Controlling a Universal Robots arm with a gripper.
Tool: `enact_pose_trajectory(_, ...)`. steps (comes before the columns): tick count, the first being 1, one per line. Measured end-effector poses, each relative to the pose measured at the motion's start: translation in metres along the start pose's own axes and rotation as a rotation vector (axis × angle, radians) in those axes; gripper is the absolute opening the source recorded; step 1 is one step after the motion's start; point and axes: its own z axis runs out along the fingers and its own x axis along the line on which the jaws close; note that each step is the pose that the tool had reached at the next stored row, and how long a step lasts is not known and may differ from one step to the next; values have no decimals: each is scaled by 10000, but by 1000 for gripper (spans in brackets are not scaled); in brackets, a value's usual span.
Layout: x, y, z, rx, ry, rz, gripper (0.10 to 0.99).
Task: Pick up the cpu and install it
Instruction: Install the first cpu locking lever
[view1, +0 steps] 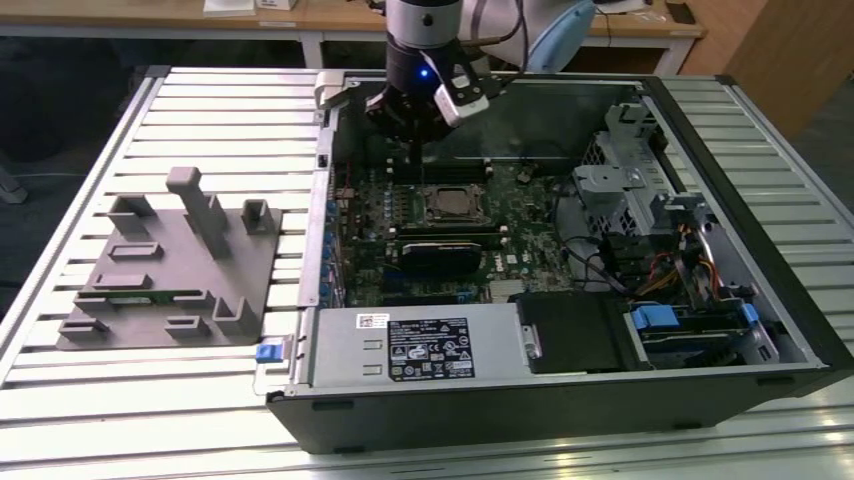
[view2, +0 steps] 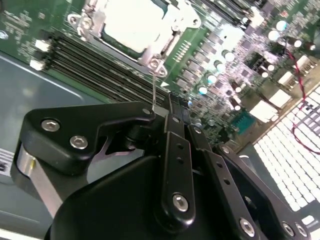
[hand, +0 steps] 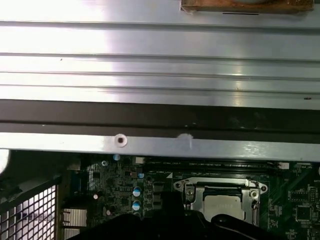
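The cpu (view1: 449, 203) is a flat square chip with a silvery top. It lies in the socket on the green motherboard (view1: 527, 235) inside the open computer case, and both wrist views show it there (view2: 132, 22) (hand: 226, 206), framed by the metal socket bracket. My gripper (view1: 408, 158) hangs just above the board at the socket's far side, close to the case's back wall. Its black fingers (view2: 172, 150) are shut together with nothing visible between them. A thin wire socket lever (view2: 155, 82) rises from the bracket corner to just beside the fingertips.
A grey fixture (view1: 167, 270) with upright posts lies on the slatted table at the exterior view's left. Inside the case are a black heatsink block (view1: 434, 255), the power supply (view1: 420, 345) and a drive cage (view1: 627, 180) with cables. The case's metal rim (hand: 150, 145) runs close by.
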Motion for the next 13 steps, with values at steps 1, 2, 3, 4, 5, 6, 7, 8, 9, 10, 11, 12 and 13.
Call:
enact_pose_trajectory(1, -25, 1, 0, 0, 0, -1, 118)
enact_pose_trajectory(2, -50, 1, -1, 1, 1, -2, 118)
enact_pose_trajectory(3, -76, 2, -1, 1, 0, 0, 118)
enact_pose_trajectory(4, -99, 2, -1, 1, 1, 0, 118)
enact_pose_trajectory(5, -131, 3, -1, 0, 0, 0, 118)
enact_pose_trajectory(6, -165, 3, -1, 1, 1, -1, 118)
enact_pose_trajectory(7, -197, 2, -1, 0, 0, 0, 118)
enact_pose_trajectory(8, -228, 2, 0, 1, 0, 0, 118)
enact_pose_trajectory(9, -255, 2, 1, 1, 0, -1, 118)
enact_pose_trajectory(10, -272, 1, 2, -11, 0, -1, 118)
enact_pose_trajectory(11, -285, 0, 4, -66, 0, 0, 118)
enact_pose_trajectory(12, -294, 0, 7, -164, 0, 1, 118)
enact_pose_trajectory(13, -302, 1, 12, -256, -3, 3, 118)
